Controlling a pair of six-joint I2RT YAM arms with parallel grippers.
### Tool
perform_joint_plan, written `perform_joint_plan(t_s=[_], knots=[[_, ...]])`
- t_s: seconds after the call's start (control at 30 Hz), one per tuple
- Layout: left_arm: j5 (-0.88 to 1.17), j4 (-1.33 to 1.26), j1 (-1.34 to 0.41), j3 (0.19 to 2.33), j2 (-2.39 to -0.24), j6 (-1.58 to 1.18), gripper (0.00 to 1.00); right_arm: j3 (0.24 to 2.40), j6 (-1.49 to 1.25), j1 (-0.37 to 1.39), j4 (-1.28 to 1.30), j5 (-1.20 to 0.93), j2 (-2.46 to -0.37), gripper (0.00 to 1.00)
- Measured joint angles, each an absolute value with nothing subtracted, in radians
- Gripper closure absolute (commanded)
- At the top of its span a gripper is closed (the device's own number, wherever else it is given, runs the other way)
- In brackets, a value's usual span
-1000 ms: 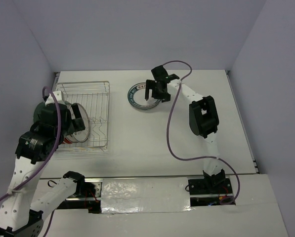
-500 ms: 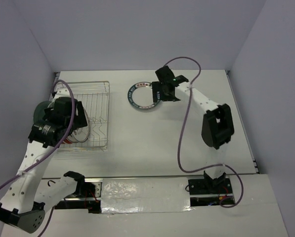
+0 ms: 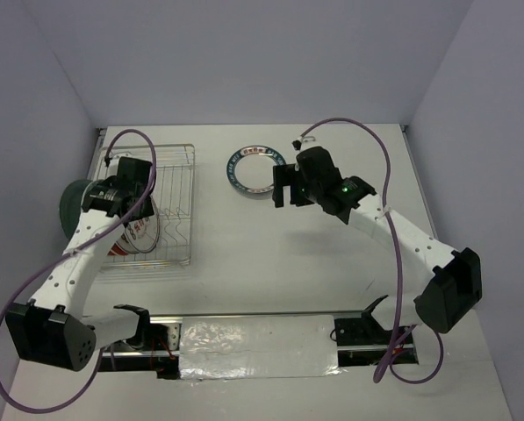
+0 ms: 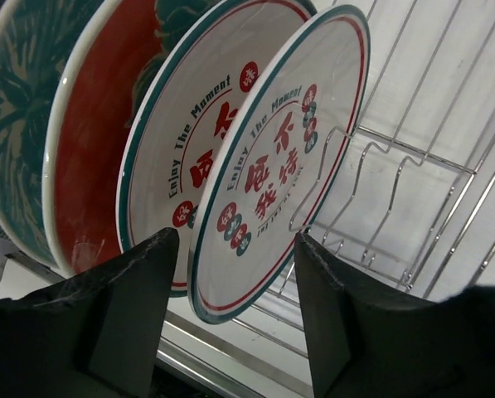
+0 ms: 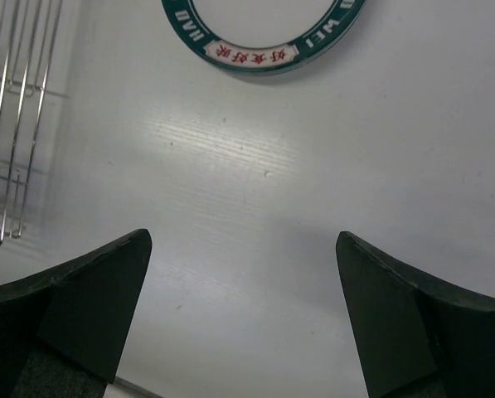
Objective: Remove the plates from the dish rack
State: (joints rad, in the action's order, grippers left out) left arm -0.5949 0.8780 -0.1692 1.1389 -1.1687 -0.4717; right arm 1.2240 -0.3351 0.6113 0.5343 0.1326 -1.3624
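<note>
Left wrist view: the lower rim of the front white plate [image 4: 288,149], leaning in the dish rack [image 4: 421,157], is straddled by the parted left gripper [image 4: 237,240]. The right gripper [image 5: 243,239] is spread wide over the table [image 5: 230,166], a teal-rimmed plate [image 5: 255,54] lying flat on its far side.

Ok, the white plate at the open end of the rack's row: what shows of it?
The end plate is round, white, with a teal rim, red ring, red characters, red and teal badges and Enjoy The Moment lettering. It stands on edge, tilted, in the dish rack beside a matching plate. The jaws of the left gripper stand apart either side of its lower edge; contact unclear.
</note>
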Motion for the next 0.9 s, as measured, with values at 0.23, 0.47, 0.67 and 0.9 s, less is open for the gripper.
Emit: perform_joint_plan(t_s=[0.23,0.47,0.67,0.9], knots=[[-0.604,0.834,-0.144,1.058,-1.172,-0.467,0.72,1.126,-0.344,0.620,0.506,0.116,-1.354,0.00],[-0.579,0.857,-0.142,1.059,-1.119,-0.418,1.00,1.111,-0.370,0.636,0.488,0.115,-1.331,0.00],[-0.610,0.939,-0.149,1.169,-1.071,-0.388,1.00,1.086,-0.416,0.678,0.453,0.082,-1.247,0.00],[-0.526,0.988,-0.161,1.380,-1.029,-0.390,1.00,0.984,-0.490,0.681,0.241,-0.109,-1.159,0.00]])
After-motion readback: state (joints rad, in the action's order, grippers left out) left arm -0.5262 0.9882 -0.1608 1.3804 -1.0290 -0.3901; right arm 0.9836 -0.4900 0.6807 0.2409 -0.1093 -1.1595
